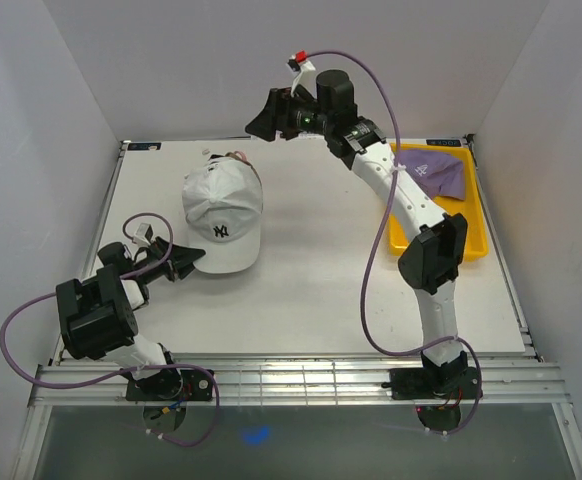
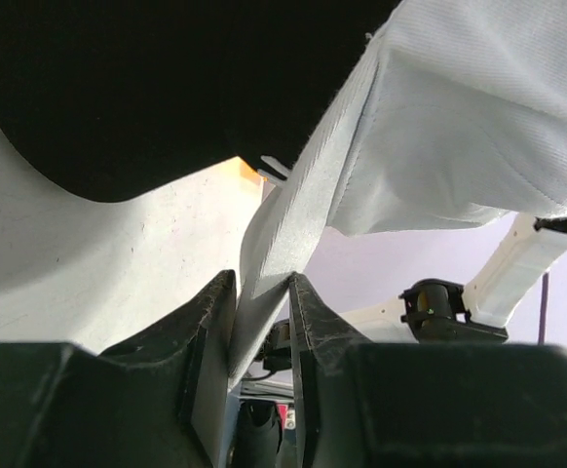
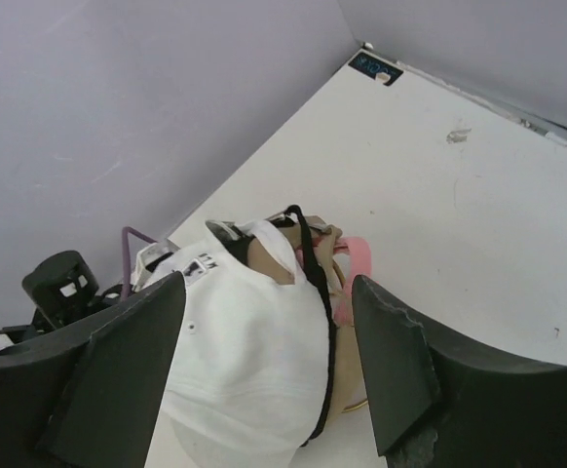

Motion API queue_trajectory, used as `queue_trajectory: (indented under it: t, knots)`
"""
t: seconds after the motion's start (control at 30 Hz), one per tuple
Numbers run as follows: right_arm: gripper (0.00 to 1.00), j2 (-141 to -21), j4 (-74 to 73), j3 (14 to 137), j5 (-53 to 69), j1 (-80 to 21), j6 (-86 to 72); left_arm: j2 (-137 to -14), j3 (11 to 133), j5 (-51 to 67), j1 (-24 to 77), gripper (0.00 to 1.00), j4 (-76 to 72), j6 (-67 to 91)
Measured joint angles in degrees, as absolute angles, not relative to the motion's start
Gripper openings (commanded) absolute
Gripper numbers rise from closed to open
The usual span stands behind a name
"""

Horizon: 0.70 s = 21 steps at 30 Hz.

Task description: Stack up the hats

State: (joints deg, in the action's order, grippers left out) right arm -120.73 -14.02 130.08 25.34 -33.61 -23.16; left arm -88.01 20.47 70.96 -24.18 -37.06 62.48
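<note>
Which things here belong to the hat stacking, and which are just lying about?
Job: white cap on top; black cap, tan cap, pink cap beneath; purple cap.
Lying about: yellow tray under the purple cap; blue corner label.

The top camera looks steeply down from high over the near edge of the tabletop (image 1: 311,290) and takes in all of it, with the white cap (image 1: 221,215) left of centre. The left wrist camera sits hard against that cap's near-left side, looking up under its brim. The right wrist camera looks down from above its far side, farther off. All three share the cap.
</note>
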Motion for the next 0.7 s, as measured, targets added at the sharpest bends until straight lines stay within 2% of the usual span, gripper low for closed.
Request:
queue_trajectory:
  t: [0.3,0.57,0.7]
  knots:
    - [0.79,-129.6,-10.1,127.7,28.6,-34.5,-21.7,-87.4,22.4,70.8,-24.2,0.36,-32.1,60.3]
    - [0.79,-130.6,-4.7,125.5,27.3,-37.3,-20.1,-86.7,23.9,70.2,-24.2,0.36,-27.7,58.4]
    - [0.73,-130.6,-3.6,125.1,27.1,-37.2,-20.1,-86.3,25.1,69.7,-24.2,0.36,-25.4,57.1]
